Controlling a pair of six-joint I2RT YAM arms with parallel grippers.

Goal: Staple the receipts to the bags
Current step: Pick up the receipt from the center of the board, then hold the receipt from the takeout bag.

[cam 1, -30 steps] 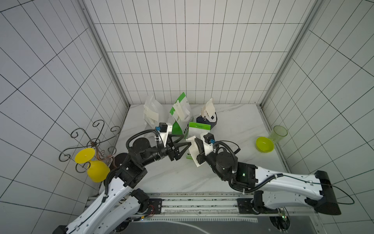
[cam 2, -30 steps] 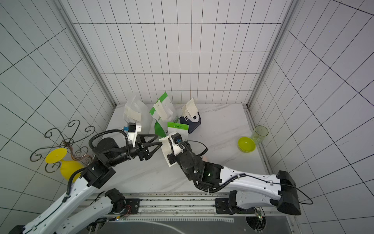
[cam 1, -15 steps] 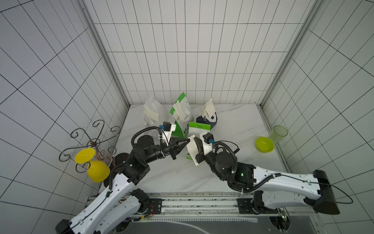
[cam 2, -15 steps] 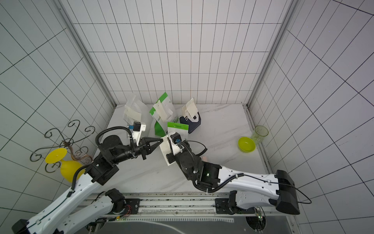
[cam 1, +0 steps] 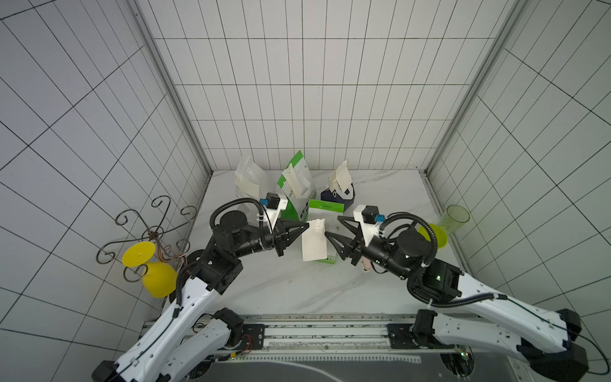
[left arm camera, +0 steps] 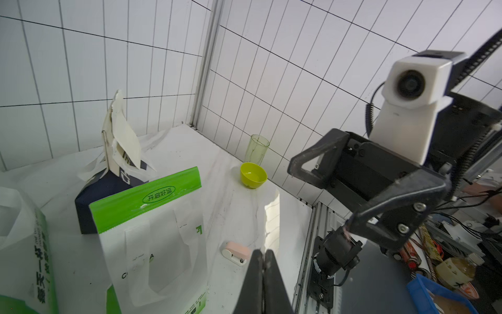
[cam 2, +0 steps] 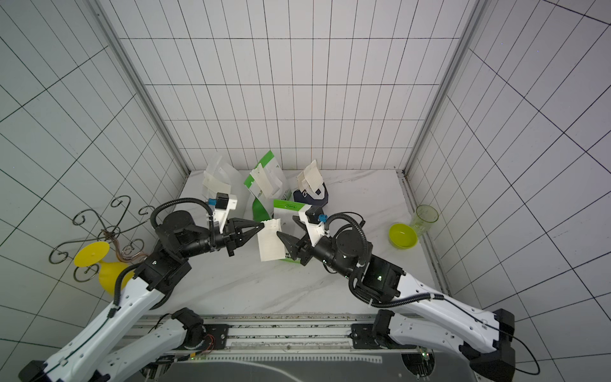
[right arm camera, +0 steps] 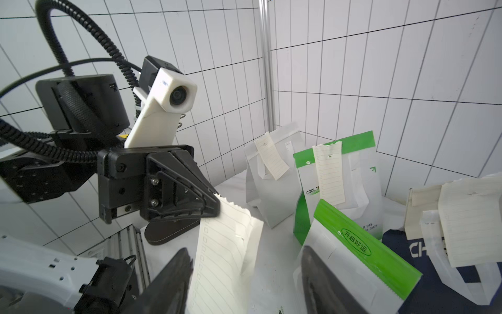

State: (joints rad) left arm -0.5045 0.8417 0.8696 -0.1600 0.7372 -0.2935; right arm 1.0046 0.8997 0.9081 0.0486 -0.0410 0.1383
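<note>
Left hand (cam 1: 306,226) pinches receipt (cam 1: 314,246) top corner, frame centre, dangling before green bag (cam 1: 325,207); right hand (cam 1: 331,226) released, likely to regrasp receipt.

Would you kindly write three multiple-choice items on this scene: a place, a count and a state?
1. Where does the lime-green bowl stand?
A. beside the translucent green cup
B. in the back left corner
C. between the two arms

2. How many bags have a receipt hanging from the top?
A. one
B. three
C. four

3. What state is the loose receipt in?
A. lying flat, untouched
B. pinched by the left gripper, jaws shut
C. stapled to a bag

Key:
1 A, bowl and cup stand together by the right wall.
2 B, the white bag, the rear green-and-white bag and the navy bag each carry one; the front green-and-white bag has none.
3 B, its top corner sits between shut jaws, while the right gripper stands open.
</note>
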